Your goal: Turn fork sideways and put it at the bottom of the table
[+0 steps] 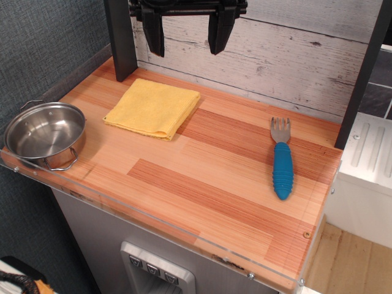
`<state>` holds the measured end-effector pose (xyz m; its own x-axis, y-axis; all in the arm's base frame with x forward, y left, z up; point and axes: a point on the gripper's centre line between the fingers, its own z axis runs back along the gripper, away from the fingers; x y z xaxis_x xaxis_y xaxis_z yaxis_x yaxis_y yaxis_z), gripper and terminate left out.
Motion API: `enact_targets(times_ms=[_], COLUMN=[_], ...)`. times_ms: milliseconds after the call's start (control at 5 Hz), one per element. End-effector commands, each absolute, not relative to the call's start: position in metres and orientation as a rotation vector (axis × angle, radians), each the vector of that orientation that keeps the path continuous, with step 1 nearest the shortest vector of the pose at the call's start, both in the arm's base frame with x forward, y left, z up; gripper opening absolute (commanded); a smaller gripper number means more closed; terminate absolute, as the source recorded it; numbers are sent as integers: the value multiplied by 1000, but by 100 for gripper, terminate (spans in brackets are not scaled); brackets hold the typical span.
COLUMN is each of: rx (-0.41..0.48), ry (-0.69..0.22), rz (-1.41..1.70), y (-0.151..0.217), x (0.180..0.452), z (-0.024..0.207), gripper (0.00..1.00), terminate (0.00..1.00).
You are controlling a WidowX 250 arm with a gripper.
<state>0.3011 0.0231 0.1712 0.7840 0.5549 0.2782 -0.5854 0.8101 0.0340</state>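
Note:
The fork (282,158) lies on the right part of the wooden table (202,177). Its silver head points toward the back wall and its ribbed blue handle points toward the front edge. My gripper (187,40) hangs high at the back, above the far edge of the table, well left of the fork. Its two black fingers (154,33) are spread apart and hold nothing.
A folded yellow cloth (154,108) lies at the back left. A steel pot (44,134) with side handles sits at the left front corner. A dark post (120,38) stands at the back left, and a clear acrylic rim (153,228) runs along the front edge.

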Motion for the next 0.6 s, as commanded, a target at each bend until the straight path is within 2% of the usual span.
enact_targets(times_ms=[0, 400], rx=[121, 79], ry=[-262, -346], rz=[617, 542], y=[23, -16], x=[301, 328], z=[171, 167], gripper=[100, 100], terminate=[0, 0])
